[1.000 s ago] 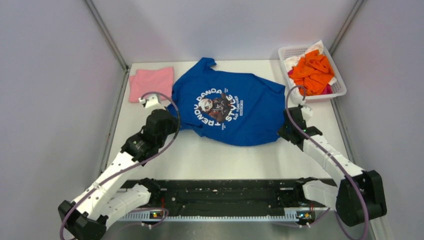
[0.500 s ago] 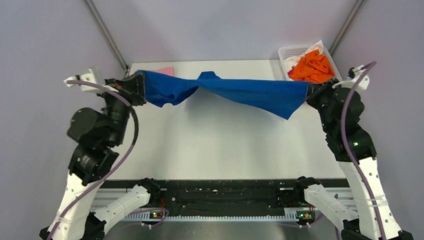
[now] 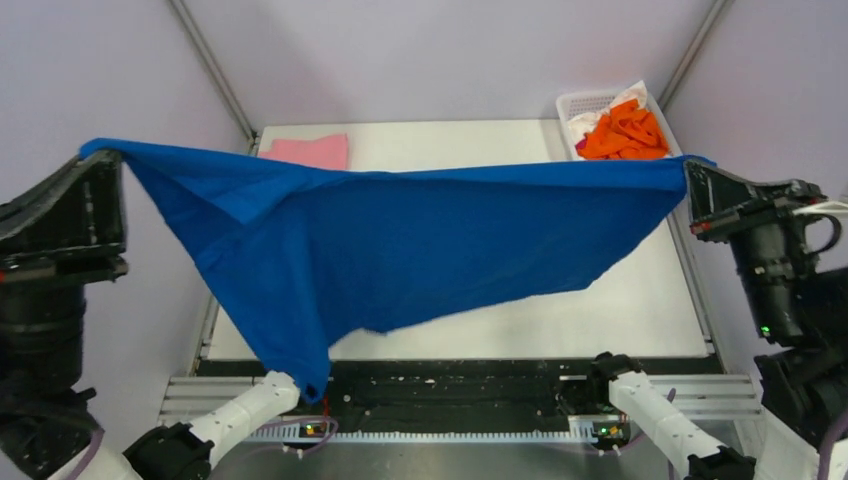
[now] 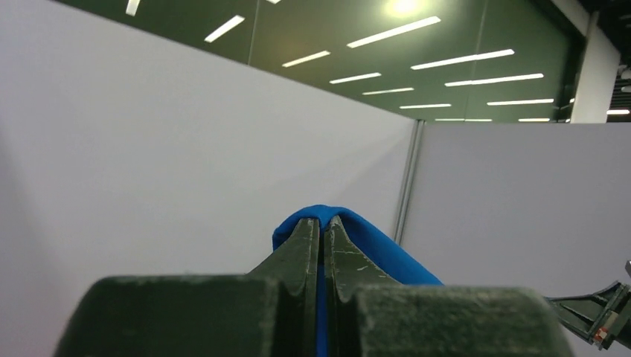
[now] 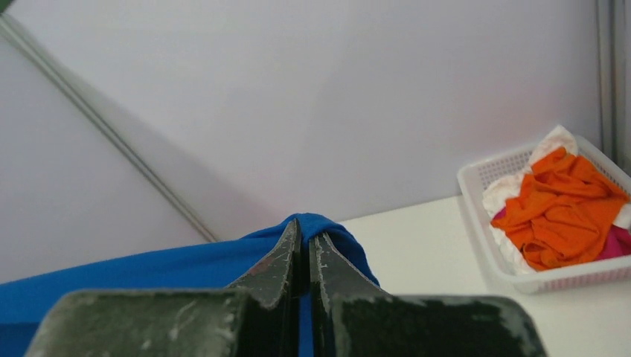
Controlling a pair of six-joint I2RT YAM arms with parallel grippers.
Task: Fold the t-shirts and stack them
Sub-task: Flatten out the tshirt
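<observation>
Blue t-shirt (image 3: 400, 240) stretched above white table (image 3: 640, 295), left tool (image 4: 321, 223) and right tool (image 5: 303, 232) clamped on it (grey partition walls (image 3: 450, 60) around)

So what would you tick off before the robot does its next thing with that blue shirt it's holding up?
1. Left gripper shut on a corner of the blue t-shirt: ok.
2. Right gripper shut on the opposite corner: ok.
3. Shirt hanging evenly: not ok, its lowest point droops on the left side.
4. Table beneath free for laying it down: ok, the shirt hides only part of it and the middle is clear.
5. Pink t-shirt out of the way at far left: ok.
</observation>
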